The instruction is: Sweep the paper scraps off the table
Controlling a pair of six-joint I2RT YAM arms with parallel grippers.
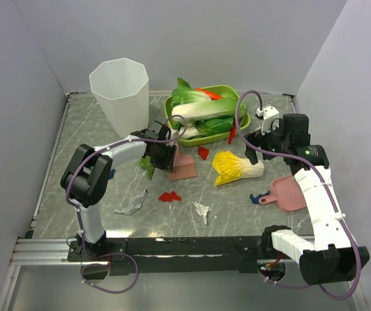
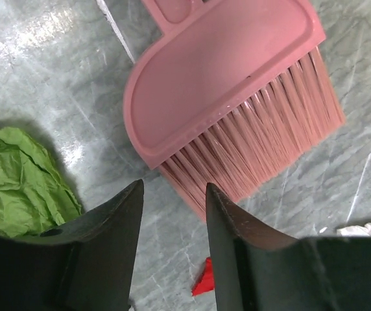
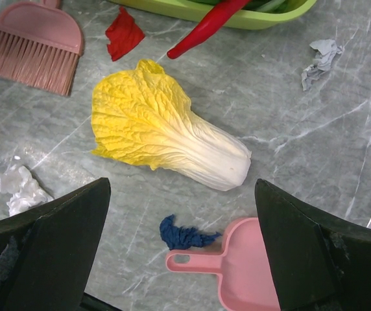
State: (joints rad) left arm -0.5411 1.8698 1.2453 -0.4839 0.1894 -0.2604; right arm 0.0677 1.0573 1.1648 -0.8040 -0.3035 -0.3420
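All the scraps (image 1: 170, 196) loose on the table (image 1: 82, 123), none gathered yet: one red near the middle, a second red scrap (image 1: 203, 153) farther back between brush (image 1: 182, 167) and cabbage (image 1: 237, 167), white-grey bits (image 1: 131, 206) toward the near edge, a green scrap (image 2: 17, 175) just left of the brush, a dark blue scrap (image 3: 182, 234) just beside the handle of the dustpan (image 3: 257, 272) on the right, one more grey bit (image 3: 322, 55) near the tray (image 3: 270, 23). Brush flat on the marble among the left-hand scraps, bristles toward the near side, handle pointing far, so handy for dragging litter rightward once lifted. Over it the left gripper (image 2: 174, 186), fingers (image 2: 117, 220) parted only narrowly and holding nothing, tips just short of the bristle edge; probably lined up for a grasp, though aimed at the wrong end, with the handle beyond the brush head. Dustpan well apart on the right, handle toward the middle, likely needing a turn before catching anything. Above cabbage and dustpan, the right gripper (image 3: 182, 184), spread wide and empty, seemingly meant for the pan. Cabbage on its side between brush and dustpan, squarely in the sweeping path; chilli (image 3: 205, 29) drooping over the tray rim onto the table. Both to be skirted, not swept. Tall white bin (image 1: 120, 91) at far left, a likely dump spot.
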